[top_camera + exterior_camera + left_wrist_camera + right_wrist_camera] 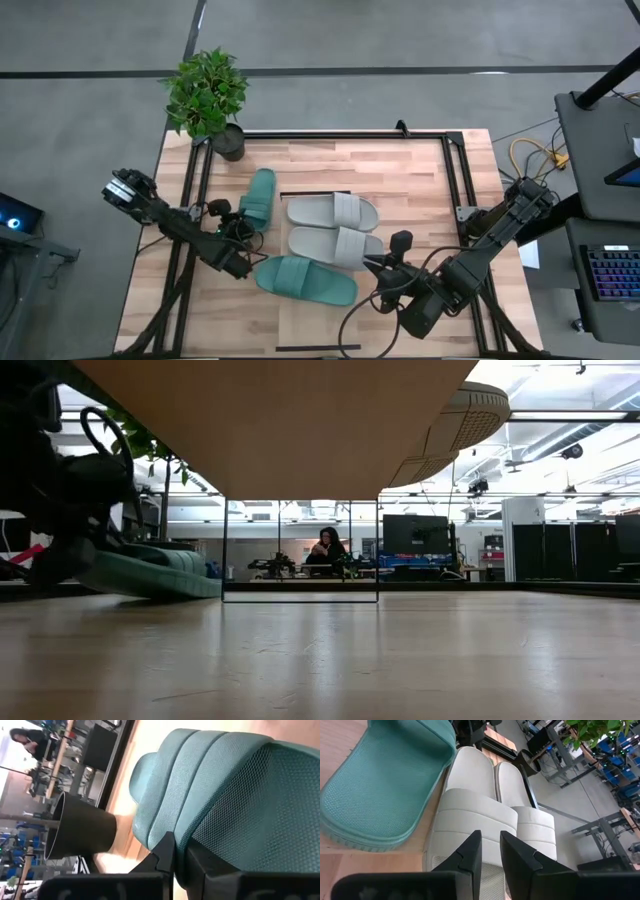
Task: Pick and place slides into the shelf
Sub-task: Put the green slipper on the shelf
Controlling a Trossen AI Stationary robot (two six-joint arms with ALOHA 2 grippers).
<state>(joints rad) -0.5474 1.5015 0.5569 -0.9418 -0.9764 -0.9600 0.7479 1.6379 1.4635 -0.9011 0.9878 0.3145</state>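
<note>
Slides lay grouped near the middle of the butcher-block table (420, 170) in the high view: two light grey slides side by side, the farther grey slide (333, 211) and the nearer grey slide (335, 246) touching along their long edges, with one teal slide (259, 198) standing more upright on the left of them and another teal slide (305, 280) lying at the front. A thin dark line, probably an edge of the shelf (280, 420), showed just above the grey pair; in the low view the pale wood panel hung overhead.

The left gripper (240, 262) sat at the more upright teal slide, its fingers (167, 855) clenched together on the sandal's rim as far as the left wrist view showed. The right gripper (385, 268) was at the right end of the nearer grey slide, its fingers (470, 852) narrowly parted over the strap; whether they pinched it I could not tell.

A potted plant (208, 95) stood at the table's far left corner. A person (325, 550) sat in the room beyond.
</note>
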